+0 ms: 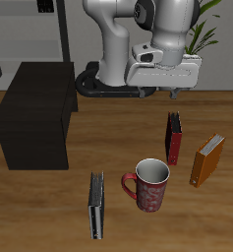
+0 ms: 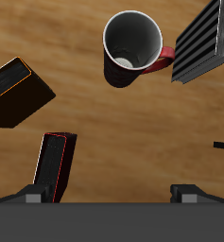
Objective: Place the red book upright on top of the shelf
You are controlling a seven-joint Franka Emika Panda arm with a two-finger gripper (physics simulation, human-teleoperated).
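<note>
Above the table near the upper right of the exterior frame, the gripper [image 1: 175, 94] hangs just over the red book [image 1: 174, 138], with a clear gap between them. It holds nothing. Its fingers [image 2: 28, 195] show only as stubs at the edge of the wrist view, set far apart, so I judge the jaws wide open.

The red book stands upright on the wood, right of centre in the exterior frame. Just beyond it, further right, the orange-brown book [image 1: 207, 159] stands at a slant. In front, the red mug [image 1: 148, 184] sits near the lower centre. A dark grey-black book [image 1: 96, 205] stands at the lower left of centre. The shelf [image 1: 34, 113], a black box with a flat top, sits well apart at the frame's left.

The risks, as I judge them:
- The book is thin and free-standing, so an off-centre descent could tip it over.
- A finger could catch the orange-brown book, which stands near.
- A shallow pinch could let the book swing or slip on the long carry to the shelf.
- Set down tilted, it could fall flat.
</note>
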